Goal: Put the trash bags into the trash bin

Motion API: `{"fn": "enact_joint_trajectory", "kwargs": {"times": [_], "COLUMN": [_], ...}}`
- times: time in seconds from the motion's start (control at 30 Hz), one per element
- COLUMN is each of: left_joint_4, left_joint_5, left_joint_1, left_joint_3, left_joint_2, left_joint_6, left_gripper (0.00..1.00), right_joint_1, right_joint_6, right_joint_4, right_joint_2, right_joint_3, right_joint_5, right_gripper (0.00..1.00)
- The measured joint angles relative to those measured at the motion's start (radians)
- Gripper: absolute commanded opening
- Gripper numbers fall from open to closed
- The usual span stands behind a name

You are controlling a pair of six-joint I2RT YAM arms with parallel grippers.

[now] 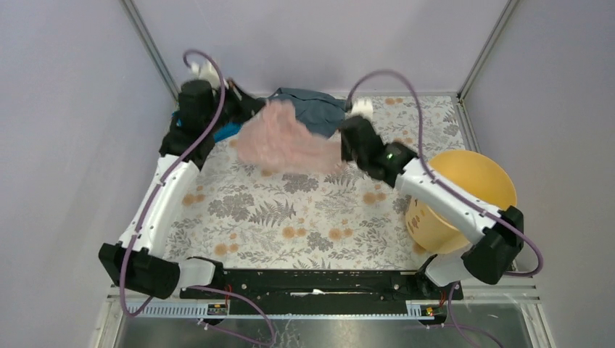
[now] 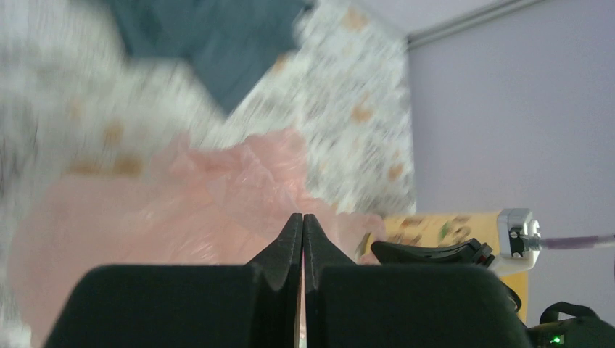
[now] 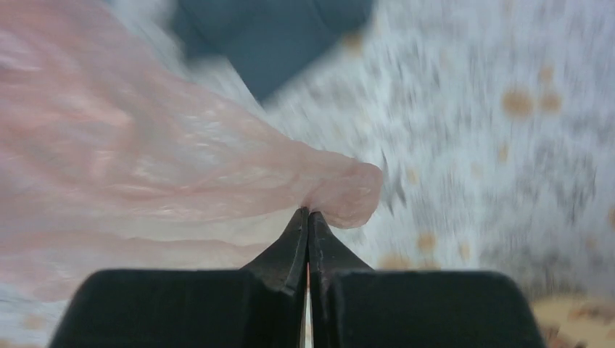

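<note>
**Pink film held by two thin pinches, bucket well off to the right**

The right gripper (image 3: 308, 212) has its jaws pressed together on a small bunched corner of the thin, wrinkly, translucent pale pink plastic film bag (image 3: 145, 159). Only a little knob of film shows past the tips. The left gripper (image 2: 302, 216) is likewise closed, with pink film spread around its tips. It looks clamped on the opposite side, though blur makes that bite harder to judge. From above, the bag (image 1: 286, 138) spans the two grippers at the far side of the bench (image 1: 290, 210).

The main danger is the slim bite on slippery film. If the arms pull apart or swing fast, the film could slide out of one pinch or tear. The bag would then dangle from the other gripper and drape onto the bench. Film this light may also billow, catch on the bin's rim, or cling to the jaws at release instead of dropping in.

The round yellow-orange plastic bucket (image 1: 428, 225) stands at the right edge, well apart from the bag, with its mouth open. The right arm's own white forearm crosses over its near-left rim, so that arm partly blocks the way in. A slate-grey cloth (image 1: 312, 109) lies just behind the bag, and a teal cloth (image 1: 225, 132) lies beside the left arm. Either one could snag if a gripper dips.
</note>
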Motion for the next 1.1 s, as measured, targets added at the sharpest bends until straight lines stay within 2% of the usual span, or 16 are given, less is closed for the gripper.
{"fn": "enact_joint_trajectory", "kwargs": {"times": [0.07, 0.1, 0.2, 0.3, 0.37, 0.43, 0.5, 0.53, 0.6, 0.67, 0.77, 0.8, 0.83, 0.9, 0.97, 1.1], "left_joint_4": [0.006, 0.016, 0.057, 0.094, 0.095, 0.093, 0.024, -0.043, -0.161, -0.254, -0.261, -0.205, -0.150, -0.045, -0.006, 0.024], "left_joint_5": [-0.090, -0.129, -0.164, -0.294, -0.384, -0.406, -0.392, -0.381, -0.365, -0.337, -0.265, -0.242, -0.222, -0.184, -0.149, -0.079], "left_joint_1": [-0.080, -0.151, -0.311, -0.316, -0.288, -0.245, -0.192, -0.166, -0.136, -0.124, -0.124, -0.124, -0.124, -0.124, -0.124, -0.124], "left_joint_3": [0.214, 0.286, 0.325, 0.129, -0.043, -0.237, -0.427, -0.494, -0.541, -0.453, -0.083, 0.035, 0.116, 0.175, 0.117, -0.103], "left_joint_2": [0.024, 0.005, -0.124, -0.325, -0.410, -0.415, -0.366, -0.320, -0.281, -0.276, -0.231, -0.223, -0.228, -0.285, -0.370, -0.441], "left_joint_6": [0.087, 0.132, 0.214, 0.235, 0.214, 0.179, 0.153, 0.148, 0.143, 0.159, 0.198, 0.210, 0.216, 0.217, 0.212, 0.190], "left_gripper": [0.00, 0.00, 0.00, 0.00, 0.00, 0.00, 0.00, 0.00, 0.00, 0.00, 0.00, 0.07, 0.20, 0.45, 0.66, 0.89], "right_joint_1": [-0.015, -0.014, -0.004, -0.003, -0.004, -0.005, -0.004, -0.004, -0.004, -0.004, -0.004, -0.004, -0.004, -0.004, -0.005, -0.004], "right_joint_6": [-0.068, -0.089, -0.142, -0.154, -0.136, -0.097, -0.062, -0.048, -0.050, -0.077, -0.142, -0.159, -0.170, -0.177, -0.165, -0.104], "right_joint_4": [-0.021, -0.011, 0.090, 0.255, 0.336, 0.396, 0.380, 0.347, 0.227, 0.118, 0.044, 0.071, 0.114, 0.211, 0.281, 0.320], "right_joint_2": [0.023, 0.007, -0.159, -0.398, -0.459, -0.404, -0.274, -0.181, -0.109, -0.115, -0.110, -0.113, -0.126, -0.195, -0.293, -0.369], "right_joint_3": [0.244, 0.306, 0.341, 0.138, -0.003, -0.141, -0.256, -0.314, -0.370, -0.328, -0.017, 0.092, 0.163, 0.189, 0.081, -0.224], "right_joint_5": [-0.005, -0.018, -0.098, -0.185, -0.208, -0.238, -0.273, -0.293, -0.309, -0.303, -0.291, -0.288, -0.288, -0.290, -0.299, -0.333], "right_gripper": [0.00, 0.00, 0.00, 0.00, 0.00, 0.00, 0.00, 0.00, 0.00, 0.00, 0.00, 0.00, 0.00, 0.00, 0.00, 0.00]}}
